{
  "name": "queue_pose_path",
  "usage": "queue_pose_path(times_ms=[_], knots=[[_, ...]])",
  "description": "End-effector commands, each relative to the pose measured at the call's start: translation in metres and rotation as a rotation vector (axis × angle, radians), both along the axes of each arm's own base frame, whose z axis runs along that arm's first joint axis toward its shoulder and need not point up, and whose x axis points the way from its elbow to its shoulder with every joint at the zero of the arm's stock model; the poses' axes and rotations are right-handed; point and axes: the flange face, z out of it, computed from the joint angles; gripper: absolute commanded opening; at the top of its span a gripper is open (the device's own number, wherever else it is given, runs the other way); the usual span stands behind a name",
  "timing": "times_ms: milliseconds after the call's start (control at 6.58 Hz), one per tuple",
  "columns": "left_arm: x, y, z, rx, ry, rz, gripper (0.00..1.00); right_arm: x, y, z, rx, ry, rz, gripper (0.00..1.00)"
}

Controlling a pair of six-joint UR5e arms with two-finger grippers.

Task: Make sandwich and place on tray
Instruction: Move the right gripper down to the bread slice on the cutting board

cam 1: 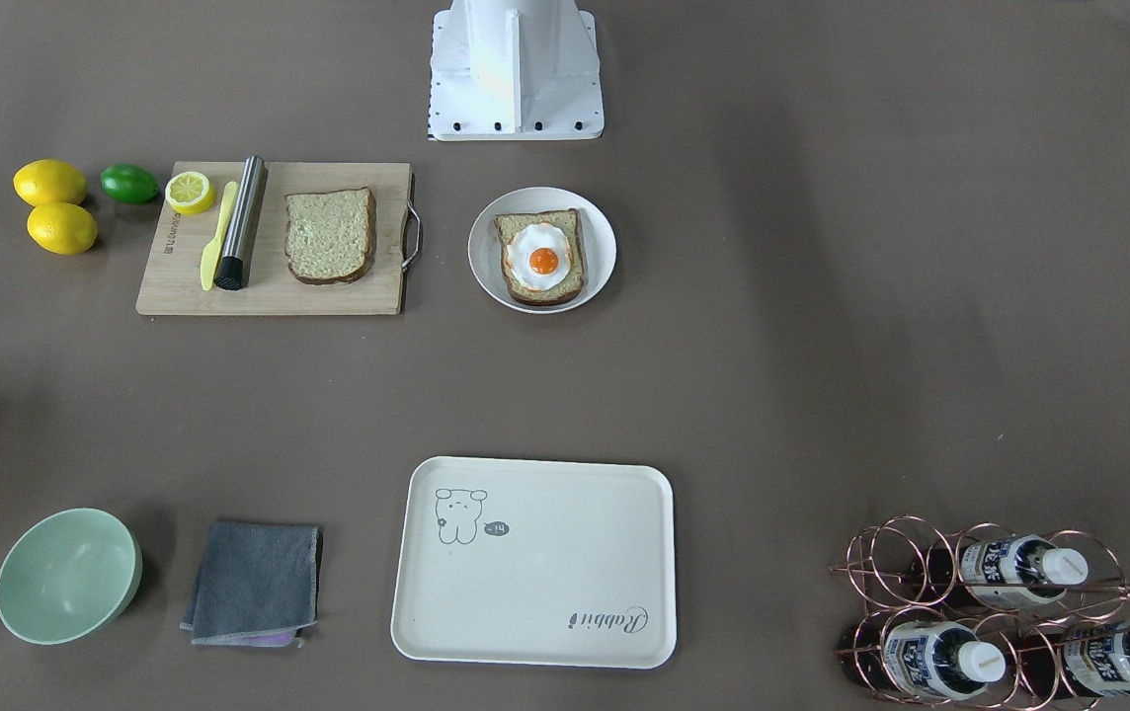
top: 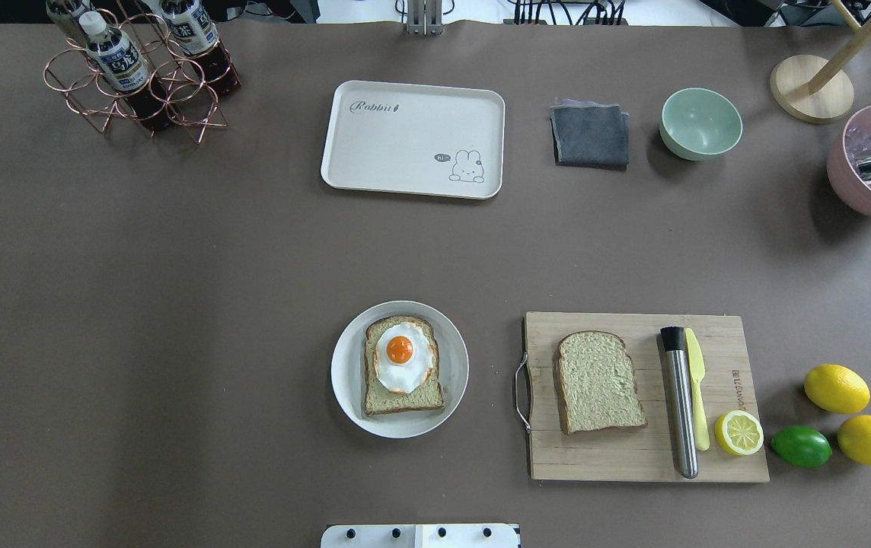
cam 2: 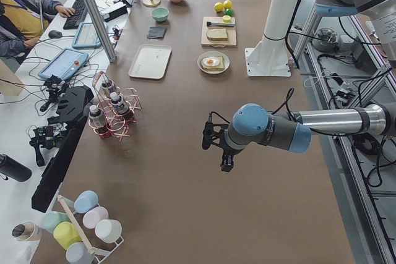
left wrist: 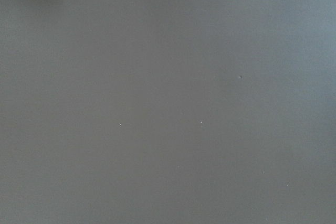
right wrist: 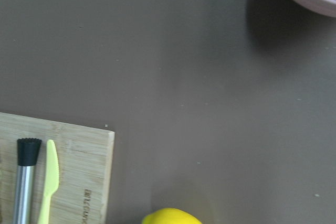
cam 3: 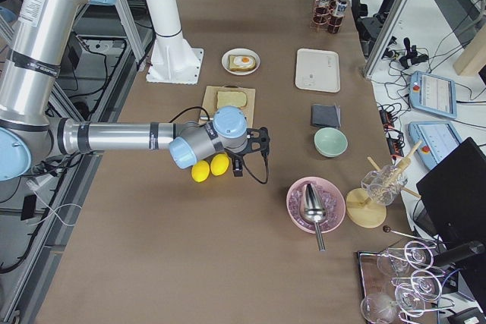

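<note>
One bread slice [top: 599,380] is lying on the cutting board [top: 610,460], the egg-topped slice [top: 405,402] in the dish [top: 344,373] at its nine o'clock, the tray [top: 405,144] at the dish's twelve. The left end effector [cam 2: 209,138] and the right end effector [cam 3: 263,142] are hovering over the worktop; both are fully open.

The tray [top: 405,144] bears "Rabbit" in script near one corner and "hi~" in a small dark bubble.

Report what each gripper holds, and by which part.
Nothing appears held. The left gripper and right gripper hang clear; the bare bread slice and the egg-topped slice lie untouched.
</note>
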Motion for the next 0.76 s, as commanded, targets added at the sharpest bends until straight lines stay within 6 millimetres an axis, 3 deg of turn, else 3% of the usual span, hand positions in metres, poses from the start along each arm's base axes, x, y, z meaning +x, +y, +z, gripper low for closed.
queue_pose_path(times_ms=[0,304,608], knots=[[0.0,-0.008,0.011,0.022,-0.002,0.001,0.96,-0.063,-0.018,-0.044,-0.038,-0.037,-0.016,0.94],[0.0,-0.012,0.02,0.025,-0.001,-0.001,0.96,-0.143,-0.019,-0.097,-0.064,-0.011,0.03,0.96],[-0.001,-0.027,0.024,0.033,-0.01,-0.002,0.98,-0.214,0.017,-0.14,-0.086,-0.015,0.044,0.96]])
